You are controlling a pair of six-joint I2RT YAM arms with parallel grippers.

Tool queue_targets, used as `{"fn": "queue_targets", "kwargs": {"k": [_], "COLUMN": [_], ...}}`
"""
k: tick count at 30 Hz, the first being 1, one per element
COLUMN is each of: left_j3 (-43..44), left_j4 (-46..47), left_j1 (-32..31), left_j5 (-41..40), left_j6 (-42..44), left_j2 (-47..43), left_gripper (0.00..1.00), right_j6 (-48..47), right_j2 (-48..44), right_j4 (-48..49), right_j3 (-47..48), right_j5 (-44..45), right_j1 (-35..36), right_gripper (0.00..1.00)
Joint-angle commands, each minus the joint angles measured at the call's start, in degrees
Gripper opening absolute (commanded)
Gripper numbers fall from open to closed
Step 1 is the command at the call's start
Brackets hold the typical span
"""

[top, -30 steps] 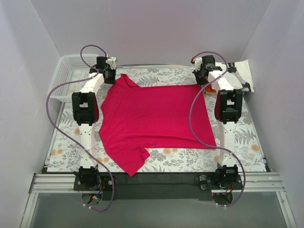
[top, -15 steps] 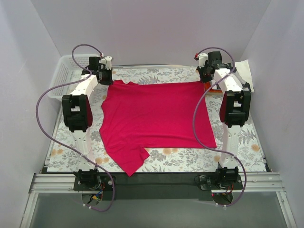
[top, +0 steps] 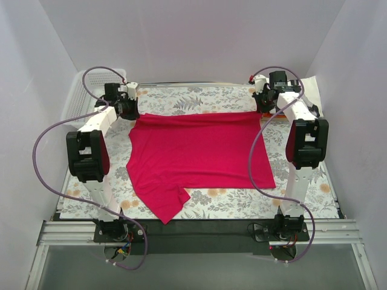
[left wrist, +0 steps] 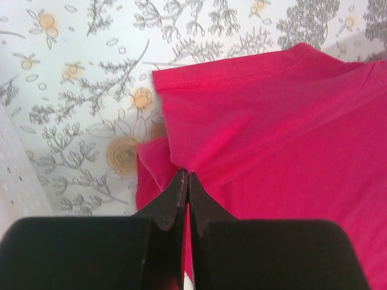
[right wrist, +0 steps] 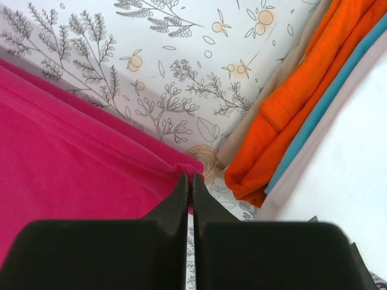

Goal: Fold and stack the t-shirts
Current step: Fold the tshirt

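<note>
The crimson-pink t-shirt point(top: 196, 151) lies spread on the floral table, one sleeve pointing to the near edge. My left gripper point(top: 129, 109) is shut on the shirt's far left corner; the pinched cloth shows in the left wrist view point(left wrist: 254, 139) at the gripper point(left wrist: 185, 176). My right gripper point(top: 264, 104) is shut on the shirt's far right corner, seen in the right wrist view point(right wrist: 91, 157) at the gripper point(right wrist: 189, 178). A folded orange t-shirt point(right wrist: 302, 103) lies in a pile just right of it. The white printed shirt is visible.
A white mesh basket point(top: 81, 96) stands at the far left beside the left arm. The clothes pile with beige and blue layers point(right wrist: 329, 106) sits at the far right corner point(top: 305, 90). Walls enclose the table on three sides.
Both grippers have moved outward and back, the left one further left, the right one further right. The shirt's far edge is pulled straight and the far sleeve is flattened.
</note>
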Motion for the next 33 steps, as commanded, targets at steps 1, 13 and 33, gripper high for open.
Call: {"fn": "queue_targets", "kwargs": {"k": [1,13,33], "left_j3": [-4.67,-17.43,14.73], "left_j4": [1.90,2.96,-3.28], "left_j1": [0.57,0.48,-1.01], "left_j5": [0.78,3.33,-2.91], "left_j6": [2.67,7.06,-2.77], "left_j2": [-7.38,-8.89,12.64], "left_gripper": [0.00,0.00,0.48], "right_j6": [-2.92,-6.35,-4.33], "right_j2": [-4.22,-3.43,-1.68], "right_j4": [0.06,0.24,-7.41], "right_j3": [-2.66,-11.98,-3.64], "right_j5": [-1.67,-4.04,-7.29], "right_j1": [-1.07,-1.16,-1.16], "right_gripper": [0.01,0.01,0.34]}}
